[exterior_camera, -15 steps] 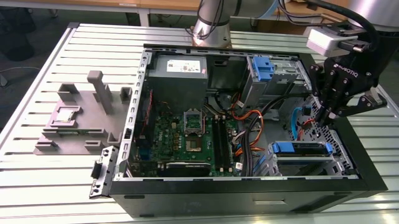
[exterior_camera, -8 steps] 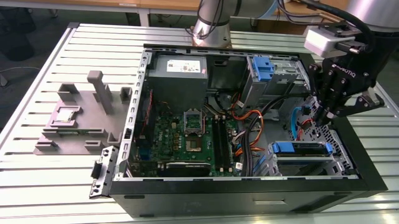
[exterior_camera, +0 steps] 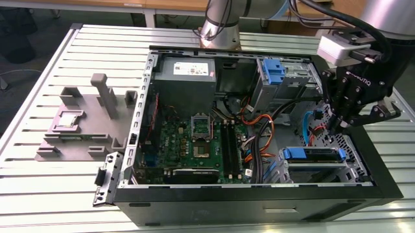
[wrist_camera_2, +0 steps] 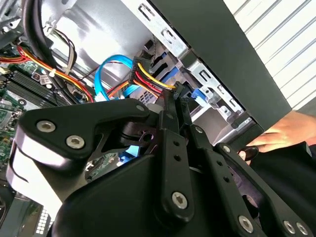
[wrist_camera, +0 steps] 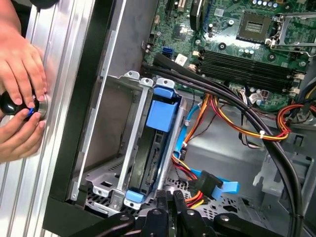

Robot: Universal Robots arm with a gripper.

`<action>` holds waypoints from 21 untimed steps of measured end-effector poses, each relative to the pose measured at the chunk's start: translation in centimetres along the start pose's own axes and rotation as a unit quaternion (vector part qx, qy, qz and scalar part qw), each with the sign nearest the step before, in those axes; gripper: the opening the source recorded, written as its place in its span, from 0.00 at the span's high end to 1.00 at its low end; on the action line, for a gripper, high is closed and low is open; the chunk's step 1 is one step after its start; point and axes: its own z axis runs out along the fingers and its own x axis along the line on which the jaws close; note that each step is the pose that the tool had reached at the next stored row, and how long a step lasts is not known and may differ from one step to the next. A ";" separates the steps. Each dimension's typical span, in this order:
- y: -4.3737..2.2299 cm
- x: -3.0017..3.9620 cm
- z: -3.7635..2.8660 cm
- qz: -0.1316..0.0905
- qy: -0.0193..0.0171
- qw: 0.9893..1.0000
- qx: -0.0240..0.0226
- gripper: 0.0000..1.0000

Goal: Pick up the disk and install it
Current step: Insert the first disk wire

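The disk (exterior_camera: 314, 154) sits in the lower metal drive cage (exterior_camera: 318, 170) at the front right of the open computer case, its blue carrier facing up. In the first wrist view the disk (wrist_camera: 151, 158) shows as a dark slab between the cage rails, with the blue carrier (wrist_camera: 161, 112) at its end. My black gripper (exterior_camera: 338, 127) hangs inside the case just above and behind the cage, fingers pressed together with nothing between them. In the second wrist view my gripper (wrist_camera_2: 177, 95) points at a black connector with red, yellow and black wires (wrist_camera_2: 148, 78).
A person's hands (wrist_camera: 19, 89) hold a small black knob on the slatted table beside the case wall; one hand (wrist_camera_2: 286, 133) appears in the second wrist view. Loose cables (wrist_camera: 237, 123) cross the case floor. A grey power supply (exterior_camera: 184, 73) and upper blue-tabbed cage (exterior_camera: 275, 73) stand at the back.
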 end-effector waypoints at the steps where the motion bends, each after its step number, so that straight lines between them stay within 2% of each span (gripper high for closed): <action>1: 0.05 0.13 0.07 0.001 0.000 1.000 0.000 0.84; 7: 0.32 0.66 0.44 0.004 0.001 1.000 0.002 0.84; 13: 0.79 0.74 0.73 0.009 0.002 1.000 0.006 0.84; 18: 0.80 0.69 0.95 0.048 0.003 0.999 -0.002 0.84; 20: 0.82 0.67 1.02 0.056 0.003 0.998 -0.003 0.84; 21: 0.88 0.65 1.07 0.058 0.004 0.998 -0.002 0.84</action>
